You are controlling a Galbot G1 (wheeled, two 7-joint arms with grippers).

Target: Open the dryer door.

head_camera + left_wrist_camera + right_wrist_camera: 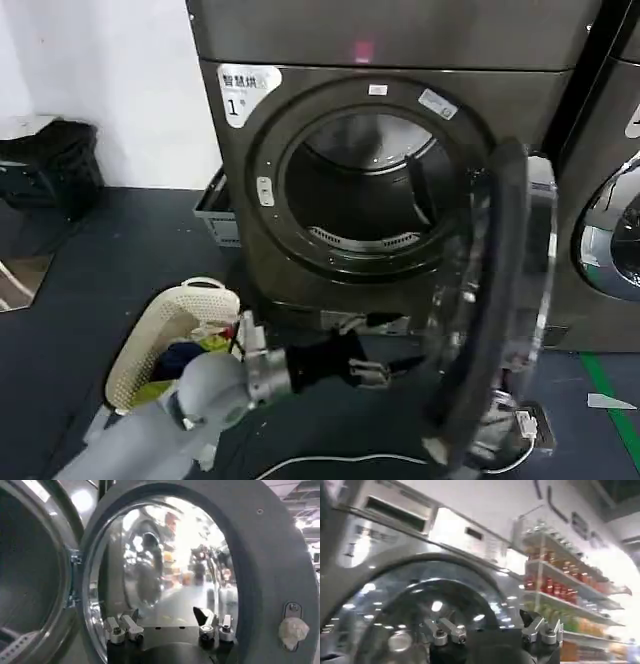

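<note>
Nearest to me, my left arm reaches forward from about seven o'clock, and my left claw (372, 372) sits low in front of the machine, just beside the inner side of the dryer door (500, 300). In the left wrist view the fingers (122, 629) of this claw stand apart with nothing between them, and the grey inner ring and the glass of the door are directly ahead. My right claw (492, 632) faces the chrome-rimmed front of a machine, and its fingers are also apart and hold nothing.

The dryer door is already swung out wide on its hinge, at about three o'clock from the drum opening (365, 190), so I see it almost edge-on. I judge the opening step as nearly done or done. Behind the door stands the dryer with the white sticker (245, 90) at about eleven o'clock of the opening. At my eight o'clock, a laundry basket (165, 335) lies on the floor.

What can go wrong from here: the door may swing back toward the drum if I pull away while touching its edge. Also, if I push further, the door could hit the neighbouring machine (610, 230) at three o'clock. A white cable (340, 462) lies on the floor near the door and might catch.
</note>
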